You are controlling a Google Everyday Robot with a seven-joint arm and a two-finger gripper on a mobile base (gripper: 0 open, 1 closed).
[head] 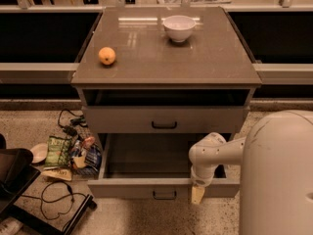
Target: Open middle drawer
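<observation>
1. Your gripper [197, 194] hangs at the front right of the table [215, 62], with its pale tip pointing down across the front panel of the middle drawer [127, 188].
2. You cannot tell from this view how the jaws stand. Only one tan tip shows, and nothing is visibly held in it.
3. That tip overlaps the top edge and face of the drawer front. It looks to be touching the panel or just in front of it, and which of the two is not clear.
4. The gripper sits to the right of the drawer's small black handle [164, 195] and apart from it.
5. The middle drawer stands pulled out towards you, and its plain grey tray is open to view with nothing lying in it.
6. The arm [215, 153] reaches in from the robot's white body [279, 175] at the right and bends down over the drawer's front right corner.
7. Above it, the upper drawer [122, 120] is shut, flush with the frame, with its own black handle centred on it.
8. On the table top an orange [106, 56] lies near the left edge and a white bowl [179, 27] stands towards the back, well apart from each other.
9. On the floor [146, 219] to the left of the open drawer you have a pile of packets [68, 153] and loose black cables [56, 199].
</observation>
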